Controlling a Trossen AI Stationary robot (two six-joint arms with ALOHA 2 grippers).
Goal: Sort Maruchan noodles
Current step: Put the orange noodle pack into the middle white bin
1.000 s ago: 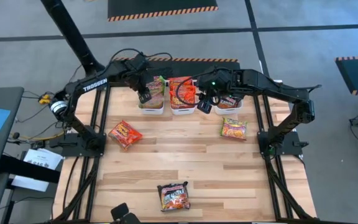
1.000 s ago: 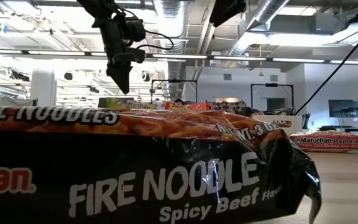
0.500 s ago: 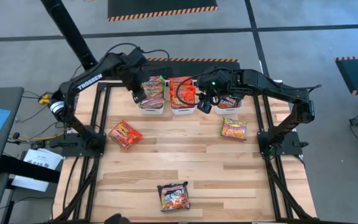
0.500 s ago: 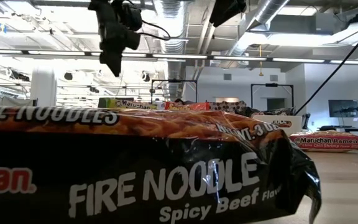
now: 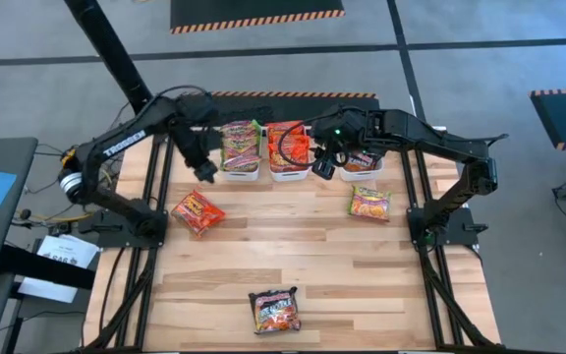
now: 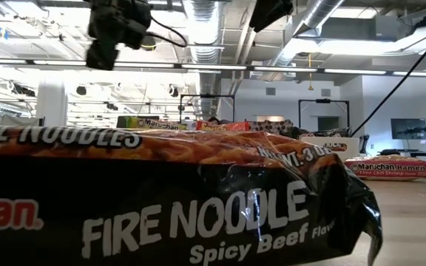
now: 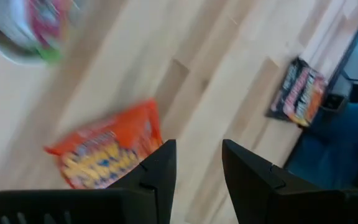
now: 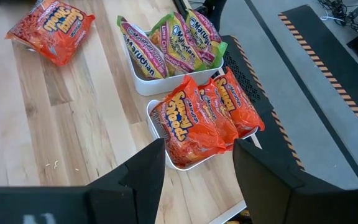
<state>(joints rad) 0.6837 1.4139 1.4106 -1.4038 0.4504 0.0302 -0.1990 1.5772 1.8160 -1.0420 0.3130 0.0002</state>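
Observation:
Green-yellow Maruchan noodles stand on edge in a white bin [image 5: 241,149] at the table's far side. Red-orange packets fill the bin [image 5: 289,149] next to it. A red-orange packet [image 5: 198,211] lies flat at the left, also seen as an orange packet [image 7: 107,152] in the left wrist view. Another packet [image 5: 369,204] lies flat at the right. A black packet [image 5: 275,310] lies near the front edge. My left gripper [image 5: 204,172] hangs open and empty above the table, left of the green bin. My right gripper [image 5: 324,167] hangs open and empty by the red bin's near right corner.
A third white bin [image 5: 362,162] at the far right is partly hidden by my right arm. The black packet [image 6: 161,199] fills the front of the low view. Bare wood lies in the table's middle [image 5: 283,241]. Dark frame rails [image 5: 155,187] run along both sides.
My left gripper has gone from above the green bin toward the table's left edge and a little nearer, rising and turning as it went. Its fingers show no change. The packets and bins have stayed where they were.

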